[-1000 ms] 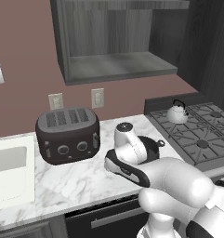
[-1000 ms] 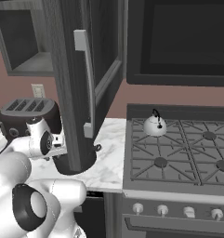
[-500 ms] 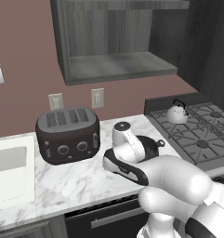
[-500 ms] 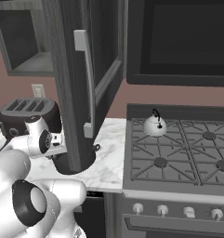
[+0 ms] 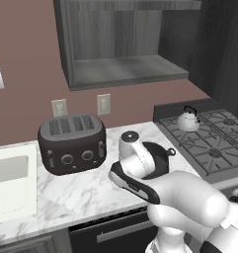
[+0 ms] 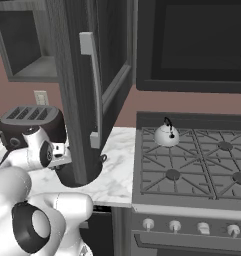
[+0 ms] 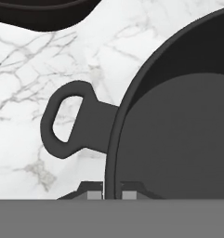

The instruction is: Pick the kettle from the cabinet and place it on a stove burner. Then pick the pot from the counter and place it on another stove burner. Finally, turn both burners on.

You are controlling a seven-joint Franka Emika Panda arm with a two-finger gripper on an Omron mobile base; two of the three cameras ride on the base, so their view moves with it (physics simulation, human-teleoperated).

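Pot [image 5: 160,159], left base view: squat, dark, round, sat on the white marble counter [image 5: 81,190] between the toaster [image 5: 72,143] and the cooktop [image 5: 209,143], mostly hidden behind the arm's wrist; one small loop handle showed toward the stove. Kettle [image 5: 188,120], shiny and domed with thin black arched handle, stood on a rear burner. Open-front cabinet [image 5: 125,42], dark grey wood grain, hung above on a dull red wall.

Right base view: pot [image 6: 84,172] near the counter's front edge, partly behind a dark cabinet door. Kettle [image 6: 167,134] on grey iron grates.

Hand view: gripper [image 7: 112,194] clamped on the pot's thin rim [image 7: 114,139], one fingertip [image 7: 93,195] outside, the other inside. Loop handle [image 7: 69,120] just beside, over veined marble.
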